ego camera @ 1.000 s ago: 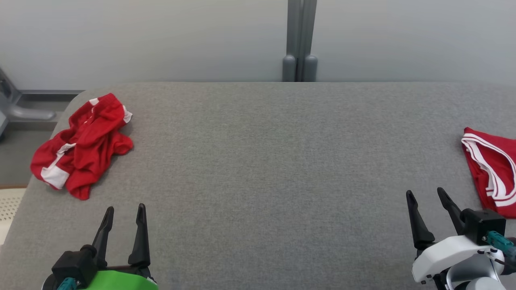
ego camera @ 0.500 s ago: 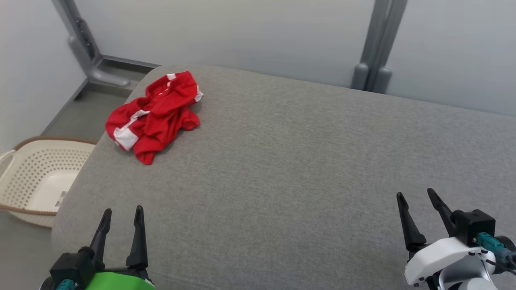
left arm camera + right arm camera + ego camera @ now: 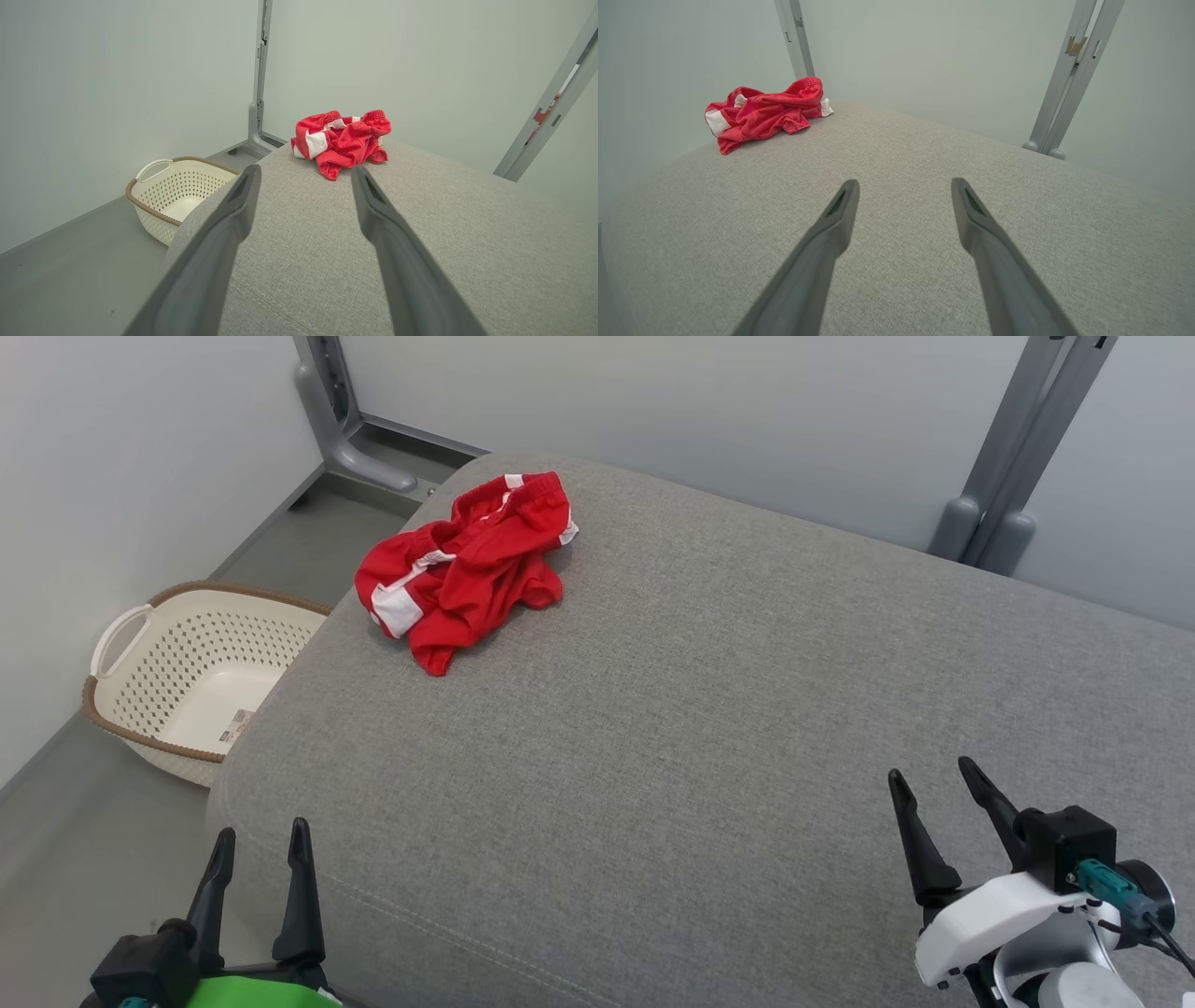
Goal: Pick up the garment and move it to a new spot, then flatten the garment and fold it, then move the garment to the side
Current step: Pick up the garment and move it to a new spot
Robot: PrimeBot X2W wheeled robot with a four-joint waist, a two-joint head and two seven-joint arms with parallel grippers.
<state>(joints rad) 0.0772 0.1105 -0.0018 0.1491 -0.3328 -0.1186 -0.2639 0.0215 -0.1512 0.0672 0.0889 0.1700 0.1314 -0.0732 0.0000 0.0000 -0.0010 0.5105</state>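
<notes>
The crumpled red garment [image 3: 464,565] is seen lying near the far left corner of the grey worktop [image 3: 700,709], well apart from the left gripper [image 3: 261,831] and right gripper [image 3: 931,771], whose jaws are held spread and empty, presumably in readiness for the first pick-up.

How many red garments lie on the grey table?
1. The red garment lies crumpled near the far left corner of the table. Others could be outside the view.
</notes>
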